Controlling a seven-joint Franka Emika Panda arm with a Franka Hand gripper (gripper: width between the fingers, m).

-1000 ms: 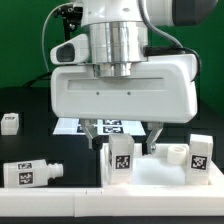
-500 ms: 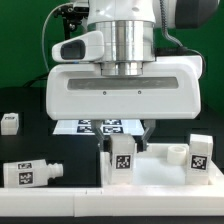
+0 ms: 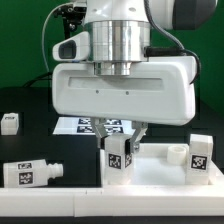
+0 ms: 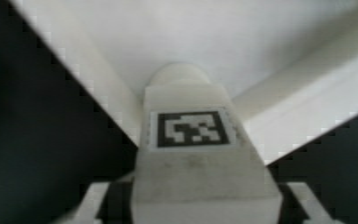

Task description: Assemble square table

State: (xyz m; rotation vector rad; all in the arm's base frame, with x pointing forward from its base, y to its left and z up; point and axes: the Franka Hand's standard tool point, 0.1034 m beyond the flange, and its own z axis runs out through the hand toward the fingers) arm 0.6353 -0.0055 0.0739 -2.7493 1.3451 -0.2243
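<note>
Centrally, we record the gripper (image 3: pixel 121 134), hanging straight down over the square table top (image 3: pixel 160 176), which lies flat on the black table at the exterior view's lower right.

Item one: an upright leg (image 3: pixel 120 158) with a black-and-white tag, standing at the top's corner nearest the exterior view's left. It sits between the two fingers (image 3: pixel 140 132). In the wrist view the same leg (image 4: pixel 197 130) fills the middle, with a finger (image 4: pixel 101 205) close on either side. The jaws are pressing it, not merely straddling it.

Item two: a second upright leg (image 3: pixel 201 154), also tagged, at the top's near corner on the exterior view's right, with a short white stub (image 3: pixel 177 152) just beside it.

Item three: a lying leg (image 3: pixel 30 172), on its side, well apart on the exterior view's left.

Item four: a small tagged piece (image 3: pixel 9 122) near the left edge.

Item five: the marker board (image 3: pixel 68 127), flat behind the gripper.
</note>
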